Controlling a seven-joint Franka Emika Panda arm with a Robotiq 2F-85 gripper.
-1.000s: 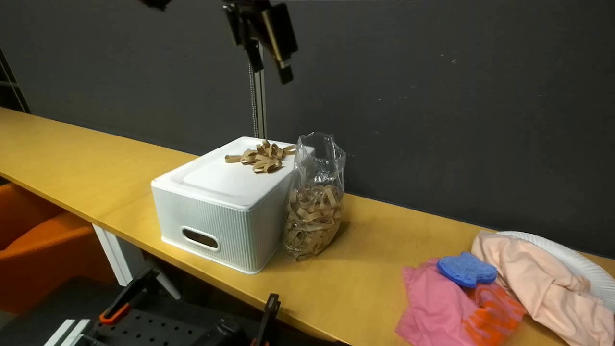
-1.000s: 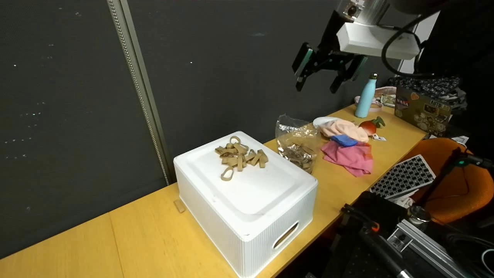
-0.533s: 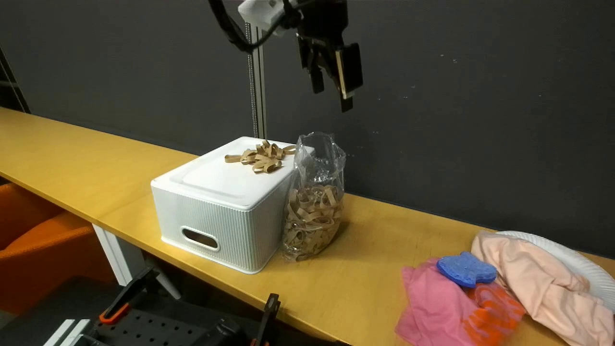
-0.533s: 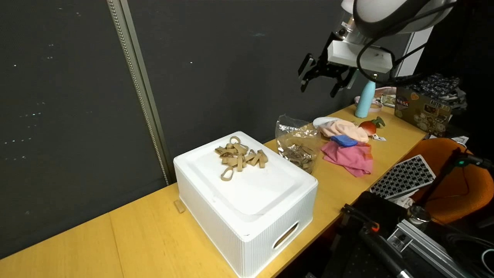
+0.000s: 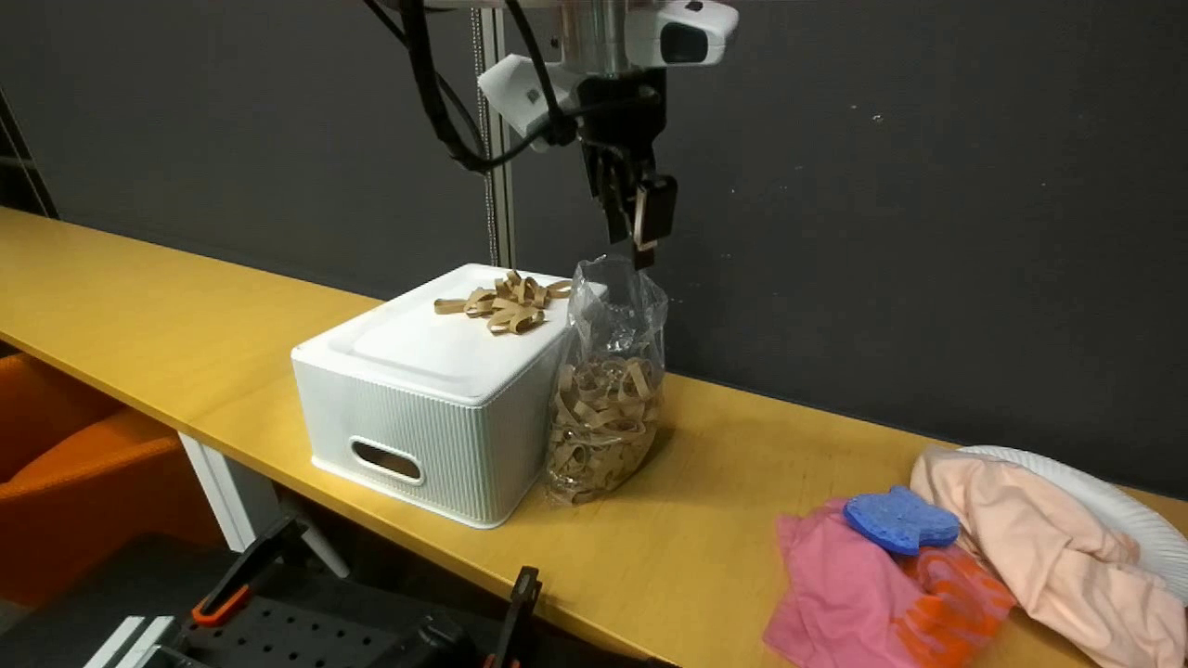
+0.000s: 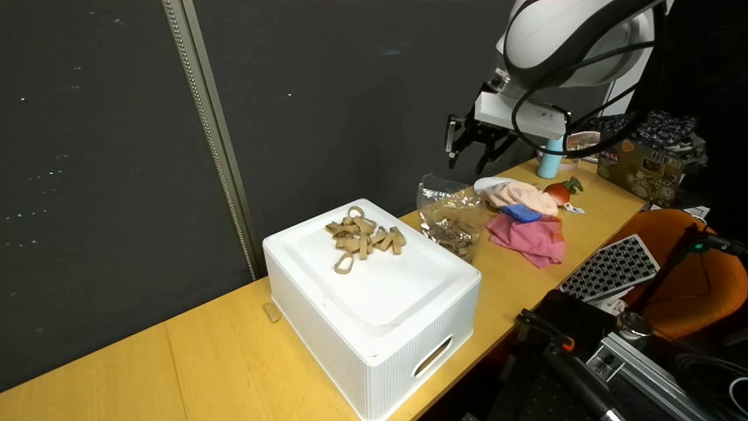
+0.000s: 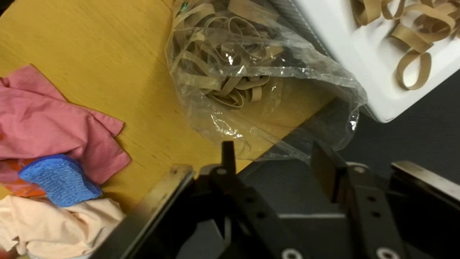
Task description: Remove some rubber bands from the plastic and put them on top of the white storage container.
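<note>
White and ribbed, our container (image 6: pixel 383 295) is standing foremost in an exterior view, tan rubber bands (image 6: pixel 363 242) resting on its lid. Beyond, we are seeing more inside the clear bag (image 6: pixel 444 190). Our gripper (image 6: pixel 466 168) is hovering, spread, near the bag's mouth; farther, pink cloth (image 6: pixel 529 240) is lying.

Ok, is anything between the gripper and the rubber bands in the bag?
Yes, the bag itself: its clear upper part rises between the open gripper and the rubber bands low inside. Nothing else visible blocks it.
</note>
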